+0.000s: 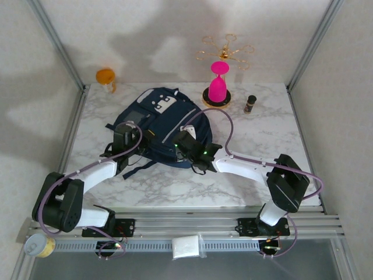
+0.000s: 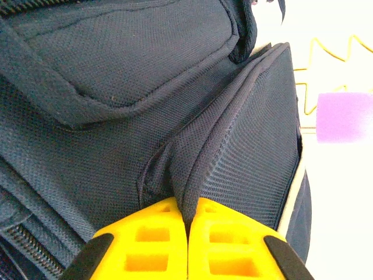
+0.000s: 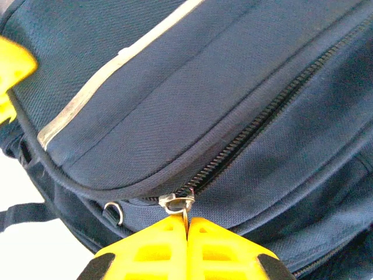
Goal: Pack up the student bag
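The student bag [image 1: 166, 125], a large navy backpack with white front patches, lies flat in the middle of the marble table [image 1: 262, 116]. My left gripper [image 1: 127, 137] is at the bag's left side, shut on a raised fold of its navy mesh fabric [image 2: 187, 192]. My right gripper [image 1: 187, 147] is at the bag's near right edge, shut on the metal zipper pull [image 3: 185, 211] at the end of a closed zipper [image 3: 262, 116]. A light stripe [image 3: 105, 76] runs along the bag's edge.
A pink hourglass-shaped thing [image 1: 218, 83] on a dark base stands behind the bag under a gold wire stand [image 1: 226, 48]. A small dark bottle [image 1: 250, 103] is at the back right, an orange item [image 1: 106, 77] at the back left. A tape roll [image 1: 38, 245] sits by the left base.
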### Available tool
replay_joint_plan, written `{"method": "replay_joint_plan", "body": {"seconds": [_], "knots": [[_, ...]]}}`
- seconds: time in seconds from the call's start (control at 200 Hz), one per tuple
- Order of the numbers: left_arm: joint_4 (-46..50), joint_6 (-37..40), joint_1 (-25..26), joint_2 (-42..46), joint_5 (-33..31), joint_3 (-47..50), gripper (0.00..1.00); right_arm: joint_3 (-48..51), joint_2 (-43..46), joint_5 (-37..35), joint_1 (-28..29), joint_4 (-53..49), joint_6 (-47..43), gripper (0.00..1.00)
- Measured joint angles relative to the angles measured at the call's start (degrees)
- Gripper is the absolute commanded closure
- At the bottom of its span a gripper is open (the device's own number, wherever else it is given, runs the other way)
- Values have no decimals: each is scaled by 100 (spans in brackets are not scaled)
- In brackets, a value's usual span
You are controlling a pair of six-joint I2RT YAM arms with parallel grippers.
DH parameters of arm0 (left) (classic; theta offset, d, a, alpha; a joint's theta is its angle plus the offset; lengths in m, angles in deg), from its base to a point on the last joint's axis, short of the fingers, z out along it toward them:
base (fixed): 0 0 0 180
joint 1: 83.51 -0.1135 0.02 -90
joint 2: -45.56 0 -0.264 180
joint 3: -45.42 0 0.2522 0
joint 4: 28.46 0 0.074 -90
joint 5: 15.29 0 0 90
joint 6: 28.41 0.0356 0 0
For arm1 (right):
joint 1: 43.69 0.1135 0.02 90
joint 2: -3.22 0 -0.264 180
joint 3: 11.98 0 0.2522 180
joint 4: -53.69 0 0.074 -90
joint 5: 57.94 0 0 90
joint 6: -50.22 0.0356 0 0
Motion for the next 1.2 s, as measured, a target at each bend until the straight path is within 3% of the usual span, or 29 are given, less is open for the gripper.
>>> {"method": "replay_joint_plan", "body": {"seconds": [0.165,0.35,0.551,0.771,1.071,1.202], "knots": [[201,-109,133,608,-203,125,56,2,0,251,2,-7,-350,100],[-227,-940,1141,1644,-629,848,47,24,0,358,0,17,-531,100],[-704,-1648,1915,1191,-1161,951,47,111,0,350,0,114,-623,100],[-1032,-2162,2304,216,-1587,634,55,116,0,328,0,146,-647,100],[-1023,-2500,2406,-319,-2024,350,100,164,0,59,-24,125,-734,100],[-857,-2374,2422,-245,-2103,313,100,192,2,-20,-24,138,-820,100]]}}
